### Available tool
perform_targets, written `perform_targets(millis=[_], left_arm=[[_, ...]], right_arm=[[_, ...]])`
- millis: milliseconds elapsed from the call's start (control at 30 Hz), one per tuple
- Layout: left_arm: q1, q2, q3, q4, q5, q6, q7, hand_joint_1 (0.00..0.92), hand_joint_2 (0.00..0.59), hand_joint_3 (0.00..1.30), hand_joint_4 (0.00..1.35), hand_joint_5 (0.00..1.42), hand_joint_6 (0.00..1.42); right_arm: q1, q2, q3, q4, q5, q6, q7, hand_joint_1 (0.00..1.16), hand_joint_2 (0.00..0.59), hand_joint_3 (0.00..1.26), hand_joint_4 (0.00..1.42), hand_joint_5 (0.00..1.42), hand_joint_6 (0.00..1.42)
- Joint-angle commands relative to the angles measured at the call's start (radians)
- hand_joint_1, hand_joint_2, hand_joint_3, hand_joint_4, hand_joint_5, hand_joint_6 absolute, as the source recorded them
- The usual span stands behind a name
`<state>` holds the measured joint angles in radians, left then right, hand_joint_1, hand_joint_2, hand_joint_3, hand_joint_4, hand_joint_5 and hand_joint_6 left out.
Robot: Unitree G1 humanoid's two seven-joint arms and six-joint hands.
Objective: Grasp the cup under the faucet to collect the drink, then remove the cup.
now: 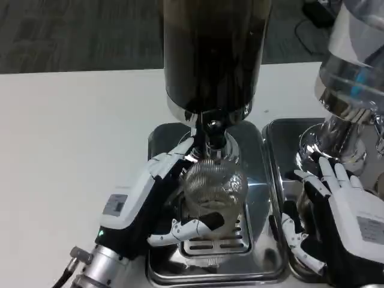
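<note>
The cup sits on the metal tray right under the faucet of the dark drink dispenser, approx. mid-frame. The left hand is open round it: upper fingers reach behind the cup's left side near the rim, a lower finger curls across the front near the base, but the cup is not yet grasped, w/ the hand's white back facing the camera on the cup's left.

Right hand is off to the right, over a second tray, fingers spread & pointing up toward the base of a second dispenser, clear w/ silver fittings. It holds nothing; can't tell if fingertips touch that base.

Slotted drain grate lies under the cup. Faucet hangs close over the rim. Both trays rest on the white table.

Cup looks clear & ribbed, upright, w/ bright glare on it; contents can't be made out.
</note>
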<state>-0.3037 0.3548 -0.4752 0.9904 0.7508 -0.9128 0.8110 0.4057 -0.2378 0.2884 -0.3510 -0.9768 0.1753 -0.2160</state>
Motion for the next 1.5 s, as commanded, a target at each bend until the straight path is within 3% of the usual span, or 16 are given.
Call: perform_targets(millis=[33, 467, 700, 800, 933, 1100, 1133, 1233, 1500], left_arm=[[0.027, 0.03, 0.026, -0.037, -0.022, -0.03, -0.017, 0.05, 0.019, 0.1, 0.07, 0.35, 0.21], [0.173, 0.105, 0.163, -0.215, -0.082, -0.027, -0.036, 0.019, 0.014, 0.13, 0.09, 0.36, 0.22], [0.243, 0.117, 0.24, -0.305, -0.104, 0.007, -0.058, 0.017, 0.013, 0.13, 0.1, 0.37, 0.21], [0.272, 0.126, 0.269, -0.349, -0.117, 0.016, -0.081, 0.0, 0.014, 0.09, 0.01, 0.3, 0.13], [0.306, 0.173, 0.299, -0.449, -0.116, 0.027, -0.15, 0.0, 0.012, 0.0, 0.0, 0.2, 0.07], [0.348, 0.191, 0.352, -0.516, -0.179, 0.022, -0.238, 0.0, 0.033, 0.0, 0.0, 0.1, 0.0], [0.357, 0.193, 0.359, -0.525, -0.192, 0.014, -0.256, 0.0, 0.079, 0.0, 0.0, 0.06, 0.0], [0.379, 0.203, 0.376, -0.566, -0.231, -0.005, -0.315, 0.0, 0.108, 0.0, 0.0, 0.0, 0.0], [0.416, 0.199, 0.442, -0.704, -0.405, -0.034, -0.484, 0.0, 0.128, 0.0, 0.0, 0.0, 0.0]], right_arm=[[-0.001, -0.004, -0.004, 0.01, 0.009, -0.01, -0.002, 0.42, 0.521, 0.26, 0.01, 0.0, 0.02], [-0.019, -0.022, -0.009, 0.018, 0.013, -0.024, 0.005, 0.43, 0.521, 0.26, 0.01, 0.0, 0.02], [-0.034, -0.043, -0.019, 0.023, 0.024, -0.032, 0.022, 0.43, 0.521, 0.26, 0.01, 0.0, 0.02], [-0.035, -0.06, -0.018, 0.016, 0.011, -0.026, 0.034, 0.43, 0.518, 0.26, 0.01, 0.0, 0.02], [-0.041, -0.076, -0.018, 0.016, 0.01, -0.029, 0.055, 0.42, 0.512, 0.23, 0.01, 0.0, 0.02], [-0.032, -0.132, -0.015, 0.002, -0.037, -0.045, 0.065, 0.42, 0.512, 0.17, 0.0, 0.0, 0.0], [-0.024, -0.143, -0.016, -0.001, -0.05, -0.051, 0.057, 0.42, 0.512, 0.17, 0.0, 0.0, 0.0], [-0.008, -0.177, -0.017, 0.004, -0.066, -0.076, 0.056, 0.4, 0.525, 0.08, 0.0, 0.0, 0.0], [-0.011, -0.192, -0.018, 0.025, -0.066, -0.117, 0.043, 0.34, 0.55, 0.03, 0.0, 0.0, 0.0]])
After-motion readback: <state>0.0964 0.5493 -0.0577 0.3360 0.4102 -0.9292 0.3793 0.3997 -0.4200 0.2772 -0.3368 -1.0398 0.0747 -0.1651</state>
